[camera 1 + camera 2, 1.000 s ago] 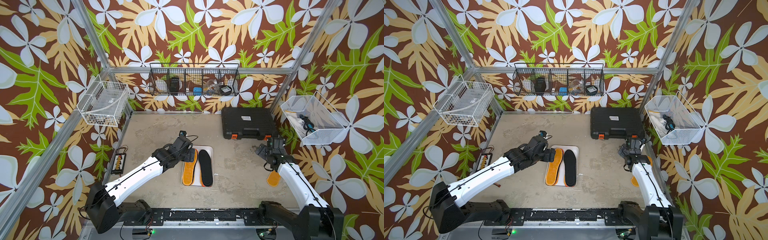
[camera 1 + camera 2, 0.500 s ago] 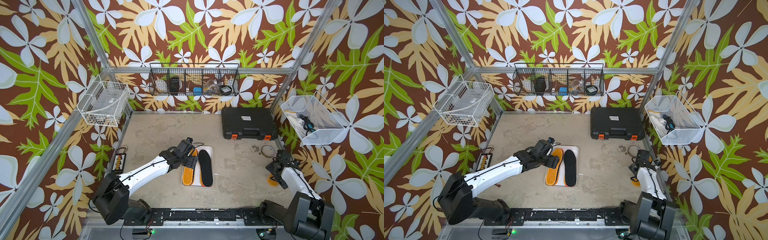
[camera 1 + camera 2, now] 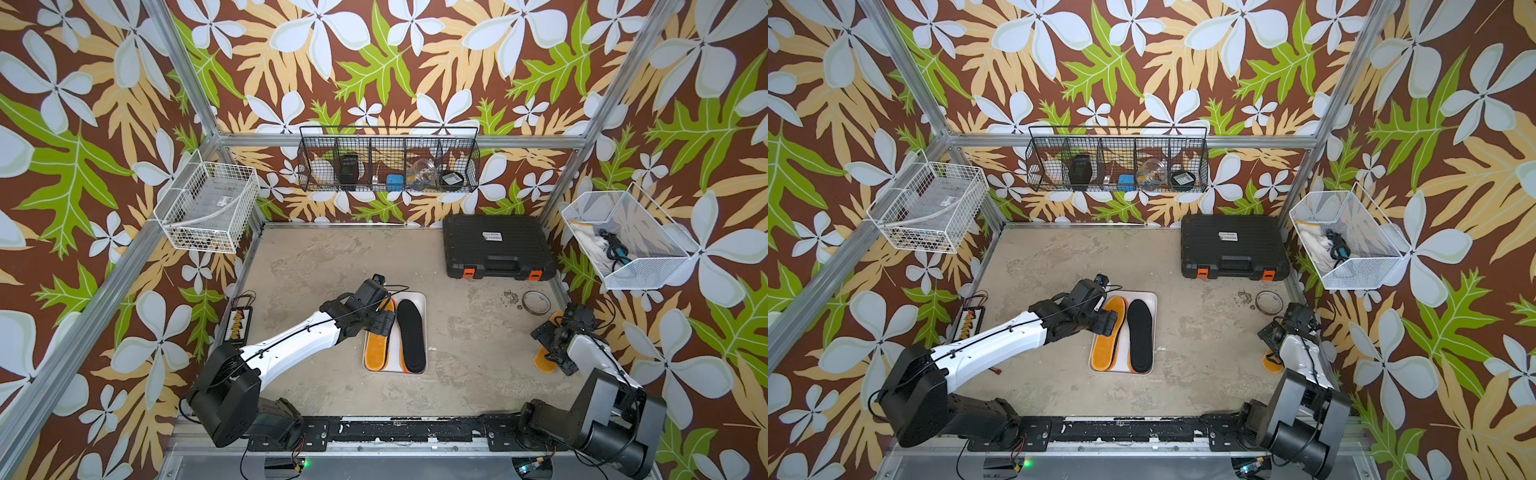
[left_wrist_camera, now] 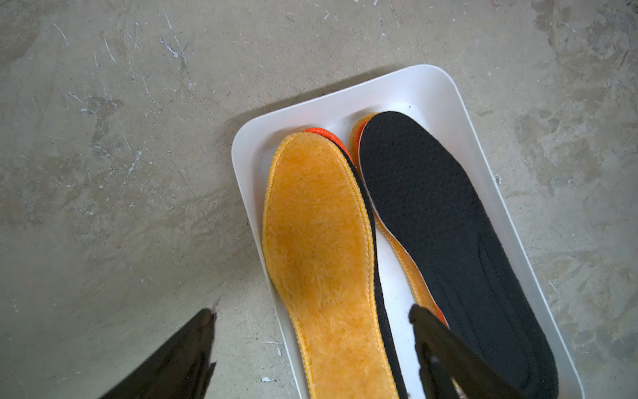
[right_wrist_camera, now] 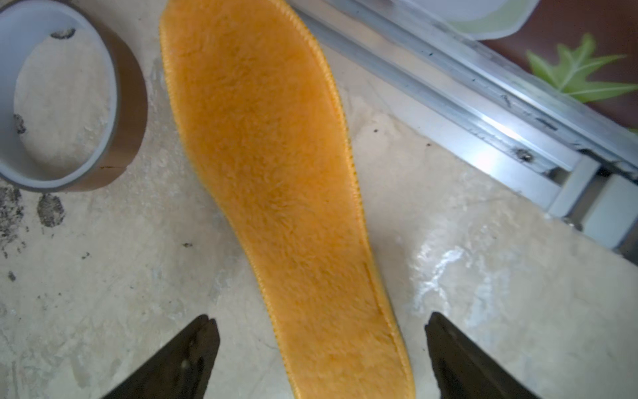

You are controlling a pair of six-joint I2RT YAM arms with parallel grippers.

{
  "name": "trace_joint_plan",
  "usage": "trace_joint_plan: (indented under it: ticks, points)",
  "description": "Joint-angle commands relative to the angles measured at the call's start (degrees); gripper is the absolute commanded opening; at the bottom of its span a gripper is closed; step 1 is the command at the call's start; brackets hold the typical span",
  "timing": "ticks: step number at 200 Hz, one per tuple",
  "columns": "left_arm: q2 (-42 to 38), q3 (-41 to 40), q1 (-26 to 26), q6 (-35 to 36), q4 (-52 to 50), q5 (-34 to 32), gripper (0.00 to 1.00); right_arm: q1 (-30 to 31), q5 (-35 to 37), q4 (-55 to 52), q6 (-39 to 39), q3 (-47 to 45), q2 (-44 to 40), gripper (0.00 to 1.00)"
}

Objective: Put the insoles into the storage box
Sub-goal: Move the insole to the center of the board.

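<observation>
One fuzzy orange insole outside shallow white plastic storage box; other insoles stacked inside; left gripper, right gripper agape, empty.

Nothing is legible: the white label on the black case, two o'clock from the storage box, is too small.

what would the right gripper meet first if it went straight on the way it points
Most likely the orange insole: the open right gripper points at its heel end, jaws either side. How far is unclear.
</observation>
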Motion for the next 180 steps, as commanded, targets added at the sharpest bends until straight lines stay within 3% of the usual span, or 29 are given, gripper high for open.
trace_joint_plan:
  ticks: [1, 87, 130, 146, 180]
  points:
    - [0.5, 0.4, 0.2, -0.4, -0.4, -0.8, 0.92, 0.0, -2.8, 1.7, -1.3, -0.1, 1.5, 0.97]
    - [0.2, 0.4, 0.2, 0.0, -0.8, -1.8, 0.91, -1.0, -2.0, 5.6, 1.3, -2.0, 3.2, 0.85]
    - [0.1, 0.5, 0.3, 0.2, -0.9, -2.3, 0.91, -1.2, -2.9, 6.7, 1.9, -3.3, 2.9, 0.72]
    - [0.1, 0.5, 0.3, 0.3, -1.0, -2.6, 0.91, -1.2, -2.4, 6.7, 1.9, -3.3, 2.6, 0.60]
    - [1.0, 0.9, 0.6, -0.5, -2.0, -4.9, 0.91, -1.2, -2.6, 6.4, 1.7, -3.2, 2.0, 0.60]
